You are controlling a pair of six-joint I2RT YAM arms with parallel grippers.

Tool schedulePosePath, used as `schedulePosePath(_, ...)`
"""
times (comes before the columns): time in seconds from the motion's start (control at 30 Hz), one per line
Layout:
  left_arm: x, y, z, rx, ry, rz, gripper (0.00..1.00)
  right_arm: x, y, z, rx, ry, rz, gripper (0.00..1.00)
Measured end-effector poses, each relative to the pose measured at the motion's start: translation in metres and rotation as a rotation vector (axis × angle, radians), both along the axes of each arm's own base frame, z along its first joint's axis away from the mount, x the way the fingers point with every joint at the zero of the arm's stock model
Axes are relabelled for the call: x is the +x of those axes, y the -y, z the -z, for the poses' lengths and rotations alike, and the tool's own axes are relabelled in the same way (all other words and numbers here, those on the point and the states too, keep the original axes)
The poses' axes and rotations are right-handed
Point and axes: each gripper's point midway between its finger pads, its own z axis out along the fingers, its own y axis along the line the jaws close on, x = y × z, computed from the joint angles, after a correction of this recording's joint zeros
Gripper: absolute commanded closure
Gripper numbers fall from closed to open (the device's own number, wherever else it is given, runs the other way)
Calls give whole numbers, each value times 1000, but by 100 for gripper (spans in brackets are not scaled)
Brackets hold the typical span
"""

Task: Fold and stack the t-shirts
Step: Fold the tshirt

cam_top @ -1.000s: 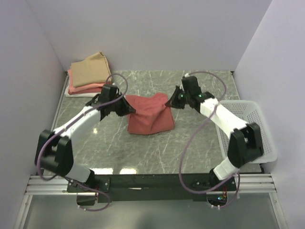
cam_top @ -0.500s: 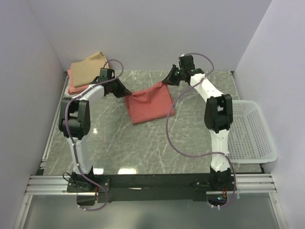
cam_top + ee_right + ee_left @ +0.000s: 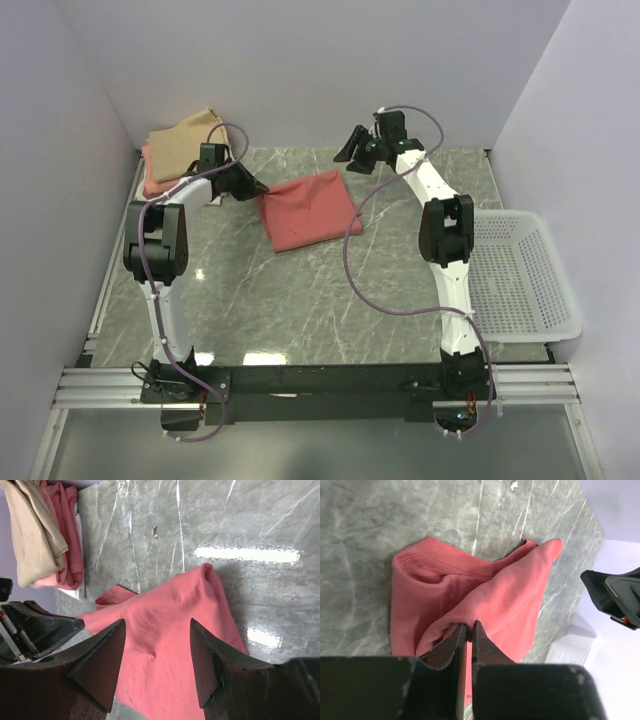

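Observation:
The salmon-red t-shirt (image 3: 308,210) lies folded on the marble table, toward the back middle. My left gripper (image 3: 258,190) is shut on its far-left corner; in the left wrist view the fingertips (image 3: 469,625) pinch a ridge of red cloth (image 3: 485,595). My right gripper (image 3: 352,155) hangs open just above the shirt's far right corner, touching nothing. In the right wrist view its jaws (image 3: 157,622) stand wide apart over the red cloth (image 3: 170,655). A stack of folded t-shirts (image 3: 185,150) sits at the back left: tan on top, salmon-pink under it, white at the bottom.
A white perforated basket (image 3: 520,270) stands at the right edge of the table. The stack (image 3: 40,535) lies close to the left gripper, beside the left wall. Grey walls close in the table at left, back and right.
The right gripper has opened and let go of the shirt's far right corner. Both arms carried the shirt toward the back; it now lies flatter on the table.

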Motion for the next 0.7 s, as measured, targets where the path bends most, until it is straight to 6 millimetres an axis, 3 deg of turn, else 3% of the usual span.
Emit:
schedulePosePath(0.13, 2, -13, 5, -2, 6, -29, 67, -2, 5, 2, -29, 7, 9, 39)
schedulePosePath(0.23, 2, -24, 10, 22, -4, -60, 57, -20, 10, 8, -77, -20, 12, 39)
schedulePosePath(0.3, 4, -32, 7, 46, 0, -92, 56, -36, 15, 10, -110, -44, 14, 41)
schedulePosePath(0.37, 5, -38, -2, 76, 16, -121, 58, -49, 14, 7, -133, -43, 9, 42)
schedulePosePath(0.5, 2, -36, -31, 135, 72, -150, 68, -77, -1, 4, -149, -43, -30, 54)
schedulePosePath(0.6, -1, -13, -45, 164, 114, -120, 81, -92, -14, 7, -144, -48, -61, 58)
schedulePosePath(0.7, -7, 18, -43, 178, 120, -62, 93, -104, -29, 14, -141, -63, -92, 62)
